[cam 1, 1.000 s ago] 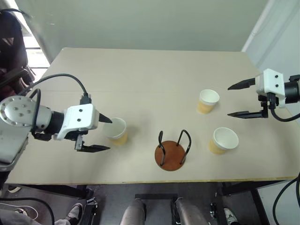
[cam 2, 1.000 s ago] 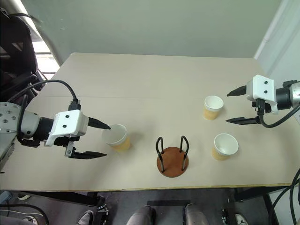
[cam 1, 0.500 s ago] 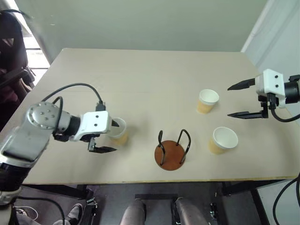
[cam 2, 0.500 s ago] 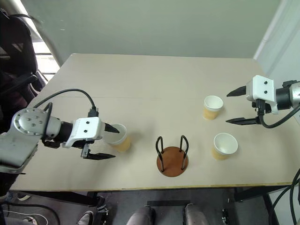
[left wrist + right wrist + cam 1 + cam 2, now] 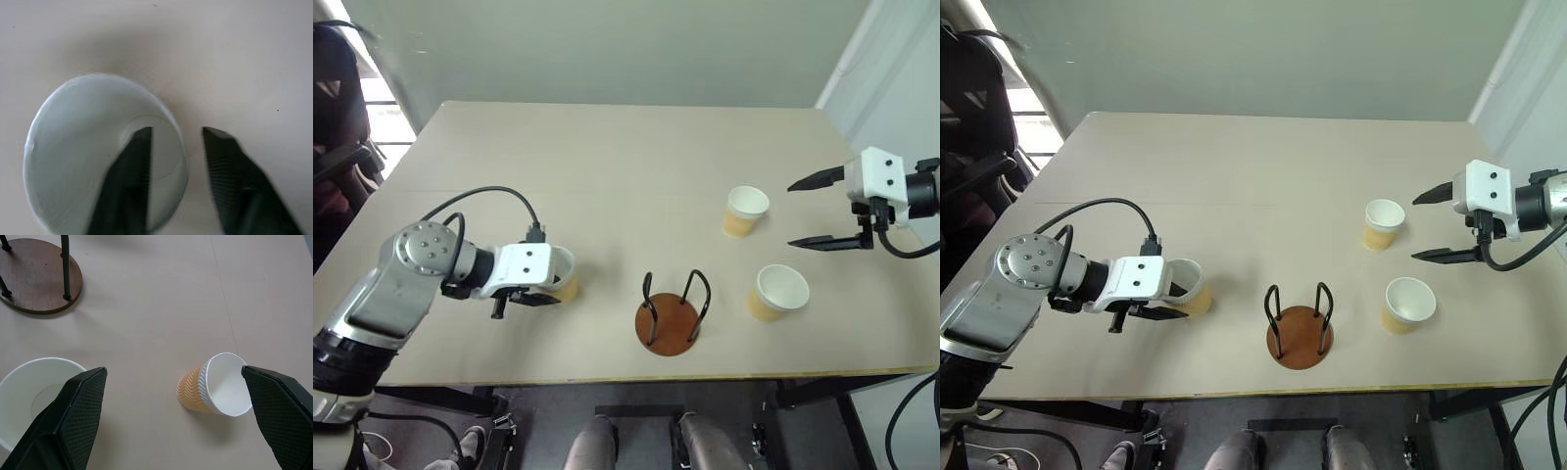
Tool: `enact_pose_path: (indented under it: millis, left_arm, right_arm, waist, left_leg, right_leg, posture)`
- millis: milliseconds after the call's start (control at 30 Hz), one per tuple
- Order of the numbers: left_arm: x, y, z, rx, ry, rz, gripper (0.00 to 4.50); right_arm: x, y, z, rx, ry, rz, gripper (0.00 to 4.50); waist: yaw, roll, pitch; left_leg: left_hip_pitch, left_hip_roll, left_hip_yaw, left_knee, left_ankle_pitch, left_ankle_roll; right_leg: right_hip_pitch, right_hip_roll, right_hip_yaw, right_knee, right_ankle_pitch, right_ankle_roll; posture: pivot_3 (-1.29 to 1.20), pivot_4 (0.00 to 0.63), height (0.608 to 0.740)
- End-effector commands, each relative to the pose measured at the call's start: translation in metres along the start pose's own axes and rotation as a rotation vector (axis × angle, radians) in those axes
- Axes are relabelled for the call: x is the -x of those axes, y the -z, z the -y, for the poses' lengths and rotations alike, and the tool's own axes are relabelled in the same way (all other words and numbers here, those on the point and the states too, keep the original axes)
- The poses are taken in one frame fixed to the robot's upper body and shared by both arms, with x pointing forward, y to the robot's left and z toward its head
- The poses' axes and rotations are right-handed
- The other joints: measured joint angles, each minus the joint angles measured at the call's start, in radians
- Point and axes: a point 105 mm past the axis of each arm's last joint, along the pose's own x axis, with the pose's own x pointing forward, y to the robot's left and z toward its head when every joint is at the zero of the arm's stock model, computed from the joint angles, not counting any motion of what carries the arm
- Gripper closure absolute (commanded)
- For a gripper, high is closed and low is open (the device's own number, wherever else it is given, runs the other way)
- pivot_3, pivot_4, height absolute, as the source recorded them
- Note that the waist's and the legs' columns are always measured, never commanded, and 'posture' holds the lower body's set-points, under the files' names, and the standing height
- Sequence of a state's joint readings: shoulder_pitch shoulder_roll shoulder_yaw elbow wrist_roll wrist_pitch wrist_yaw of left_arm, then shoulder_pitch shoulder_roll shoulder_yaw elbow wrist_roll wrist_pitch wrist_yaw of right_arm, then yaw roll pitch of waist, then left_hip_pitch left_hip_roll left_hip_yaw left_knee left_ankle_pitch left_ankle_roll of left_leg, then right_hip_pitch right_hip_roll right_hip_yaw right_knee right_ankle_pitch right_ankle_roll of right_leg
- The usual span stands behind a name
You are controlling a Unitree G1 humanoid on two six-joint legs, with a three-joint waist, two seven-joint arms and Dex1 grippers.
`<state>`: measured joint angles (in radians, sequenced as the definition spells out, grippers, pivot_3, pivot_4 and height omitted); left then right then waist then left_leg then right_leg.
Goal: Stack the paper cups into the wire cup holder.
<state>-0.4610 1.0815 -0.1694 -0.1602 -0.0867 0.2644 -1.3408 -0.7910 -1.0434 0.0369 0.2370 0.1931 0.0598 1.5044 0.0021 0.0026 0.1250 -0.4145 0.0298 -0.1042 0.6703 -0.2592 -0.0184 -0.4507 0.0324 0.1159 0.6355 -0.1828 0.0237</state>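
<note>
Over on the left side of the table point(image 5: 636, 147), the left gripper point(image 5: 541, 285) is down at the first paper cup point(image 5: 564, 277), which stands upright near the front edge. The left wrist view tells it best: one black finger point(image 5: 128, 181) sits inside the cup's white bowl, the other is outside the wall, and the rim runs between them, the jaws narrowed around that wall with a small gap on the outer side; whether the pinch is firm, I cannot tell. Moving to the middle, the wire cup holder point(image 5: 672, 318) stands close to the front edge, brown disc base flat on the table, black wire loops upright, with no cup inside. Right of it, the second paper cup point(image 5: 776, 292) stands upright near the front edge, mouth up. Behind that one, further from the front edge, the third paper cup point(image 5: 744, 211) stands upright as well. At the right edge of the table, the right gripper point(image 5: 822, 210) hangs above the surface, its two black fingers spread wide apart with nothing between them, beside the third cup.
</note>
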Motion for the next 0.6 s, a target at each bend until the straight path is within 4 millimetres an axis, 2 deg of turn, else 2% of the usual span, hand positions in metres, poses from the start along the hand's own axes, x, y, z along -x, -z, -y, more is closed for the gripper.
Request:
enact_pose_path:
  millis: [33, 67, 200, 300, 400, 600]
  left_arm:
    - [0.007, -0.004, -0.008, -0.033, -0.031, 0.001, 4.33]
    - [0.008, -0.003, -0.009, -0.033, -0.031, 0.001, 4.46]
    - [0.008, -0.006, -0.009, -0.044, -0.016, 0.016, 4.46]
    - [0.013, -0.019, -0.013, -0.064, -0.006, 0.075, 4.46]
    - [0.027, -0.045, -0.023, -0.107, 0.003, 0.179, 4.46]
    - [0.071, -0.119, -0.082, -0.303, -0.102, 0.378, 4.46]
  right_arm:
    - [0.013, -0.008, 0.005, 0.029, 0.046, 0.003, 0.0]
    - [0.013, -0.008, 0.005, 0.029, 0.046, 0.002, 0.0]
    - [0.014, -0.007, 0.004, 0.026, 0.047, -0.002, 0.0]
    - [0.015, -0.007, 0.004, 0.025, 0.049, -0.004, 0.0]
    - [0.016, -0.007, 0.004, 0.025, 0.054, -0.007, 0.0]
    - [0.015, -0.008, 0.005, 0.031, 0.071, -0.002, 0.0]
  waist:
    - [0.0, 0.0, 0.0]
    - [0.0, 0.0, 0.0]
    - [0.0, 0.0, 0.0]
    - [0.001, 0.0, 0.0]
    - [0.002, 0.0, 0.0]
    - [0.008, 0.0, 0.0]
  left_leg:
    - [0.0, 0.0, 0.0, 0.0, 0.0, 0.0]
    - [0.0, 0.0, 0.0, 0.0, 0.0, 0.0]
    - [0.0, 0.0, 0.0, 0.001, 0.0, 0.0]
    - [0.0, 0.0, 0.0, 0.002, 0.0, 0.0]
    - [-0.001, 0.0, -0.001, 0.004, 0.0, 0.0]
    - [-0.003, -0.001, -0.002, 0.013, 0.0, 0.0]
  right_leg:
    - [0.0, 0.0, 0.0, 0.0, 0.0, 0.0]
    - [0.0, 0.0, 0.0, 0.0, 0.0, 0.0]
    - [0.0, 0.0, 0.0, 0.001, 0.001, 0.001]
    - [0.0, 0.0, 0.0, 0.001, 0.001, 0.001]
    - [0.0, 0.0, -0.001, 0.003, 0.001, 0.001]
    - [0.001, 0.0, -0.001, 0.006, 0.001, 0.001]
  posture:
    - [0.0, 0.15, 0.74]
    - [0.0, 0.15, 0.74]
    - [0.0, 0.15, 0.74]
    - [0.0, 0.15, 0.74]
    - [0.0, 0.15, 0.74]
    - [0.0, 0.15, 0.74]
